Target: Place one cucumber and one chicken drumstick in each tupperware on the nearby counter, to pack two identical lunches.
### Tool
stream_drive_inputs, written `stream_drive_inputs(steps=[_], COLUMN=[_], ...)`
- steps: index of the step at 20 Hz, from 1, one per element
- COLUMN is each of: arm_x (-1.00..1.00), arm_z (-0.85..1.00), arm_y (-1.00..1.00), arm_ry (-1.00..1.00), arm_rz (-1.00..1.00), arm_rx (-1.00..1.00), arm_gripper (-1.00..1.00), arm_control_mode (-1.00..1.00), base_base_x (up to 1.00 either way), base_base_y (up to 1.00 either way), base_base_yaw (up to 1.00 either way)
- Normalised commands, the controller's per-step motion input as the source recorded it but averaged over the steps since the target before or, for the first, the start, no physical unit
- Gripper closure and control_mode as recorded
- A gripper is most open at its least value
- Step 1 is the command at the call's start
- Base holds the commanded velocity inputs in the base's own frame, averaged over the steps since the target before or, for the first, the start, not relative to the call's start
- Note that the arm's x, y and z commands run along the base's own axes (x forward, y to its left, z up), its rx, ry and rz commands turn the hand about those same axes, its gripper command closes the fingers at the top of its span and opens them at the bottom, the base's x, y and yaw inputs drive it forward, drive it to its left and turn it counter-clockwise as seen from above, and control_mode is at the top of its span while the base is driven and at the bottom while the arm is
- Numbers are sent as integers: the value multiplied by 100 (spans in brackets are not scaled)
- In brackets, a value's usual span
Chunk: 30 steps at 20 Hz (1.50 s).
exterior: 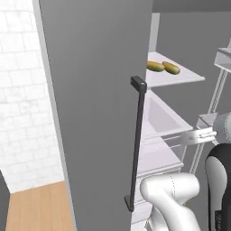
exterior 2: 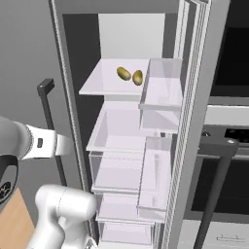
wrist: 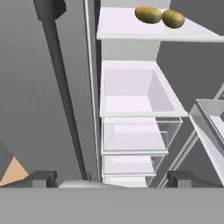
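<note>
Two yellow-green cucumbers lie side by side on a white upper shelf of the open fridge. They also show as cucumbers in the left base view and cucumbers in the right base view. My gripper is open with nothing between its widely spread fingertips. It hangs in front of the fridge interior. Chicken drumstick, tupperware and counter are out of view.
The grey fridge door with its long dark handle stands closed on the left. White shelves and clear drawers fill the fridge below. Door bins are on the right, with a dark oven beyond them.
</note>
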Motion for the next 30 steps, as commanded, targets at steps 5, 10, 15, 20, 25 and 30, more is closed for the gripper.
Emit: stream_drive_inputs(steps=[5, 10, 15, 20, 25, 30], arm_x=[0, 0, 0, 0, 0, 0], arm_z=[0, 0, 0, 0, 0, 10], arm_y=[0, 0, 0, 0, 0, 0], arm_ry=[0, 0, 0, 0, 0, 11], arm_rz=[0, 0, 0, 0, 0, 0], arm_rx=[0, 0, 0, 0, 0, 1], arm_gripper=[-100, -100, -100, -100, -100, -100], arm_control_mode=[100, 100, 100, 100, 100, -100], base_base_x=[18, 58, 60, 34, 50, 18], base_base_y=[-23, -14, -34, -24, -9, 0], base_base_yaw=[-16, -12, -3, 8, 18, 8])
